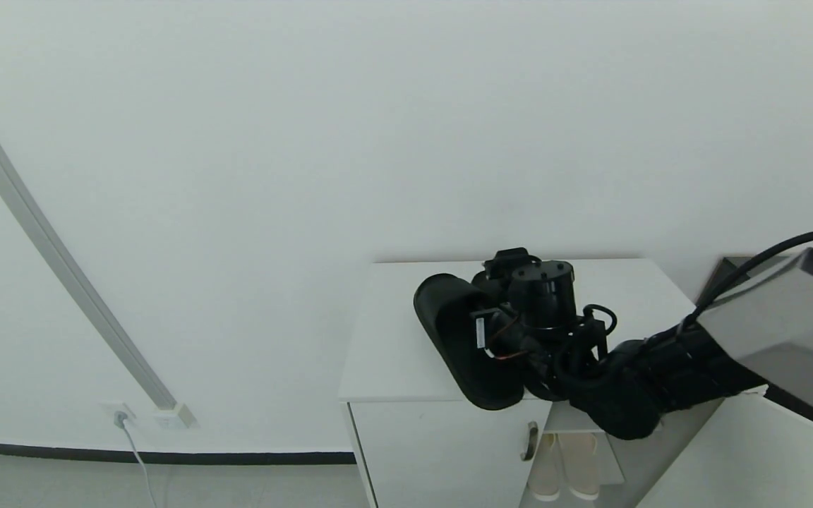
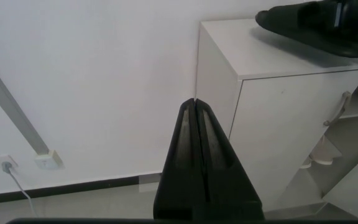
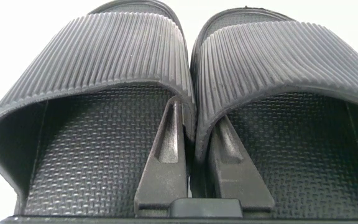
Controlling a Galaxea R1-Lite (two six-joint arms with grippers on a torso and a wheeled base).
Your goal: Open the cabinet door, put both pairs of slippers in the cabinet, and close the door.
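Black ribbed rubber slippers (image 1: 464,346), 1 pair, hang from the right gripper (image 3: 194,158) at the front edge of the top of the white cabinet (image 1: 385,353). Contact with that top cannot be confirmed. Jaws: 1 finger inside each slipper, pinching the 2 adjoining strap walls together.

Below, the open door (image 1: 745,451) stands swung out on the right. The closed door (image 1: 442,451), with its metal handle (image 1: 532,441), borders the opening. Cream slippers (image 1: 563,471) already occupy a shelf inside. The left gripper (image 2: 196,104) is well apart off the cabinet's left side, jaws pressed together, empty.

Risks, as judged:
- The grip bears on strap walls only, so a tilt on descent could let 1 slipper slide free.
- The soles project past the front edge and may catch the handle or a door edge.
- Placement onto the cream pair's shelf would crowd it.
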